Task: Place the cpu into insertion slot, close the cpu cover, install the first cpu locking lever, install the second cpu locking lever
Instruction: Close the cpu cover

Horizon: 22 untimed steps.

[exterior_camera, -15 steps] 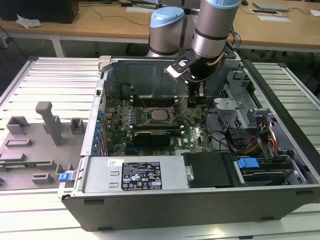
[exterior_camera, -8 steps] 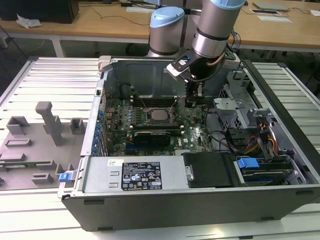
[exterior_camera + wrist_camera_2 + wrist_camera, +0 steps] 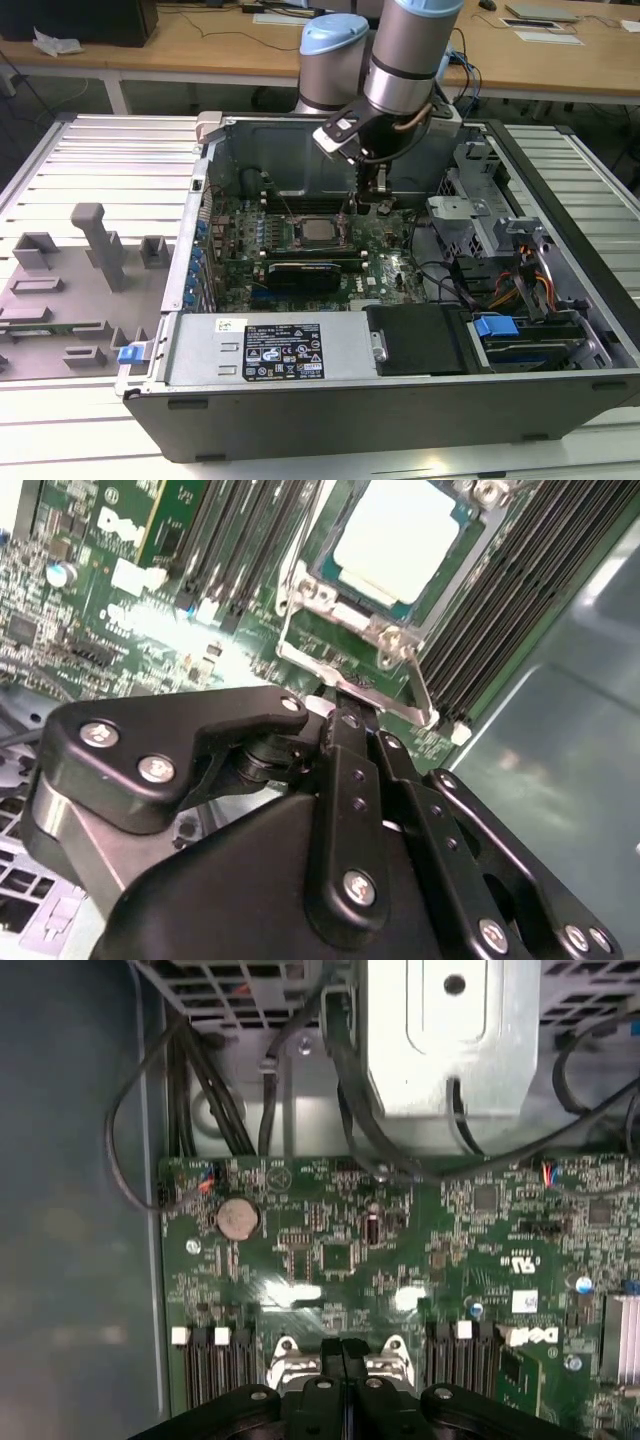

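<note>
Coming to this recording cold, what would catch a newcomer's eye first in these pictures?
In the exterior view, the open computer case on the slatted table stands out, with the arm reaching down beside the insertion slot. In the second wrist view, the pale square cpu lies framed by the silvery cpu cover on the green board, and the gripper, fingers together, is at the cover's edge.

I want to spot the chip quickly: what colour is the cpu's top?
Pale silver-beige, plain and unpatterned; the cpu shows best in the second wrist view.
</note>
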Each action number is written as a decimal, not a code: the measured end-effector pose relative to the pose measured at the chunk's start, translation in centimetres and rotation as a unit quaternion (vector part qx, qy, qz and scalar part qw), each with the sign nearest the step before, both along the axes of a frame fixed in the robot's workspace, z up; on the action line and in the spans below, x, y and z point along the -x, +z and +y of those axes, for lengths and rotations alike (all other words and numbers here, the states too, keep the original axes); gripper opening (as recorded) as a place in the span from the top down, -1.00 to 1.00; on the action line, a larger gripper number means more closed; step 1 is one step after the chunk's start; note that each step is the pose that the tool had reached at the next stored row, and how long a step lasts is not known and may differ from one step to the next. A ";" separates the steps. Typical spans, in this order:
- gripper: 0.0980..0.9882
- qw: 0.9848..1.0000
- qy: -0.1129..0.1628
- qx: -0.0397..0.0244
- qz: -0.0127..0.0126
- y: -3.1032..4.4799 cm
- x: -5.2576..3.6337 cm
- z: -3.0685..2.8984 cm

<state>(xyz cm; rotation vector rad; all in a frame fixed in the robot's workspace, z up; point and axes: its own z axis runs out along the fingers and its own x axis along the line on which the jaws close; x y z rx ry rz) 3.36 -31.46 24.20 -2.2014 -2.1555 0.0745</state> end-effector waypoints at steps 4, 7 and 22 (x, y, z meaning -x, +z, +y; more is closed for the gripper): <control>0.98 1.000 0.000 0.000 -0.001 0.00 0.88 0.02; 0.98 1.000 0.000 0.000 -0.001 0.00 1.33 0.03; 0.98 0.999 0.000 0.000 -0.044 -0.52 6.19 0.04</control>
